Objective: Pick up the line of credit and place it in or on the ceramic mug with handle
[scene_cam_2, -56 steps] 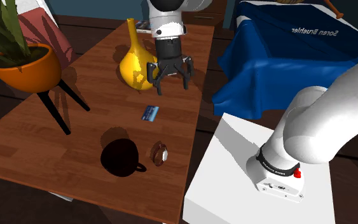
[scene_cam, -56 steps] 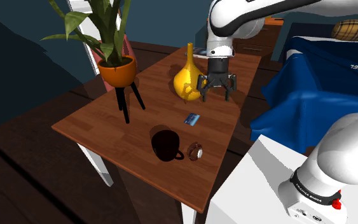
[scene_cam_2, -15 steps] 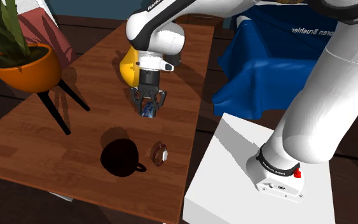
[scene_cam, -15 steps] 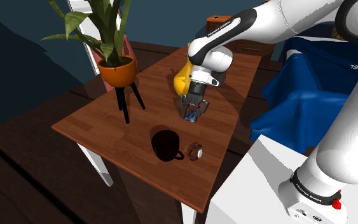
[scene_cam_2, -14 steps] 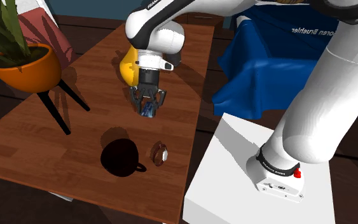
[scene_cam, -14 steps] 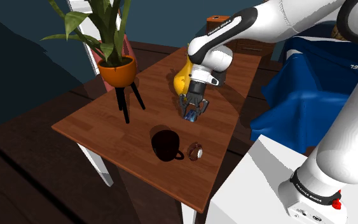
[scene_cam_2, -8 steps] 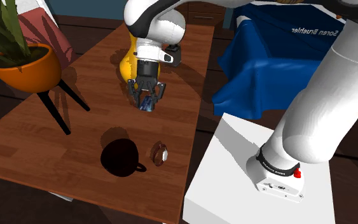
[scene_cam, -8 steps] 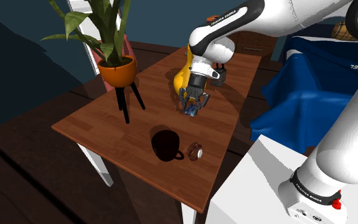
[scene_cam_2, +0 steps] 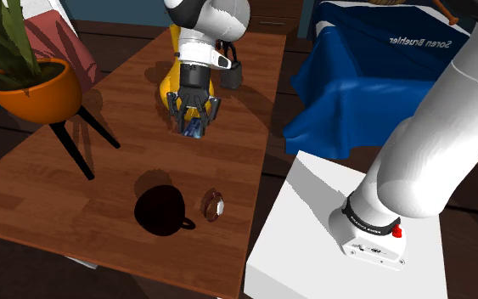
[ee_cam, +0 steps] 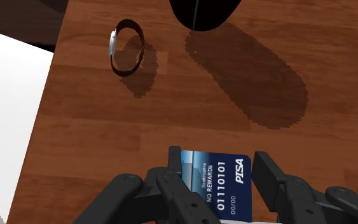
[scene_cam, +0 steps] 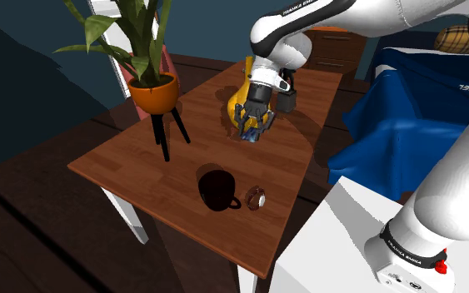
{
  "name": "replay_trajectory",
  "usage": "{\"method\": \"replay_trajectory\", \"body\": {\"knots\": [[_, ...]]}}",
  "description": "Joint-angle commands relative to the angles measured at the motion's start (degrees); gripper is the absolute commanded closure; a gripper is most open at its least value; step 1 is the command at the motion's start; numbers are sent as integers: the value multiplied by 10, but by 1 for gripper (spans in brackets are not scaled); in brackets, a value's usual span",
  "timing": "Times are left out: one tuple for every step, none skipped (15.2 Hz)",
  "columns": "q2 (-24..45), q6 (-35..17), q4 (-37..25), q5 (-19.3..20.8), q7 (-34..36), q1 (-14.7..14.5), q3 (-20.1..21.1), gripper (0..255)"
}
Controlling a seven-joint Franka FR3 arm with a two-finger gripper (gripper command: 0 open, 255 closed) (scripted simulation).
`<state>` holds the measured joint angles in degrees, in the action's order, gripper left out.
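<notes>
The table (scene_cam: 132,171) is brown wood with plain planks and grain and a dull satin finish. The credit card (ee_cam: 217,186) looks like smooth blue plastic with white print. The gripper (ee_cam: 217,173) is matt black, and the arm (scene_cam: 441,208) is smooth, glossy white. The mug (scene_cam: 216,190) is near-black and smooth. The vase (scene_cam_2: 167,89) is glossy yellow and the plant pot (scene_cam: 153,93) glossy orange. Blue cloth (scene_cam: 407,125) hangs in soft folds.

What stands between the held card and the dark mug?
Nothing visible does. The gripper clasps the card over bare table, and the watch lies beside the mug, off the direct line.
</notes>
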<state>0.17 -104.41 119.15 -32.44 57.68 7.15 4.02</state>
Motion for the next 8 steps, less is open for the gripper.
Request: {"method": "replay_trajectory", "body": {"knots": [[-6,12,-8,2,7,0,0,255],[-8,19,-13,3,10,1,-1,255],[-11,25,-17,3,14,1,-1,255],[-13,31,-22,4,17,1,-1,255],[-15,38,-27,5,20,2,-2,255],[-17,44,-32,6,23,2,-2,255],[-19,50,-37,6,27,2,-2,255],[-21,57,-42,7,30,2,-3,255]]}}
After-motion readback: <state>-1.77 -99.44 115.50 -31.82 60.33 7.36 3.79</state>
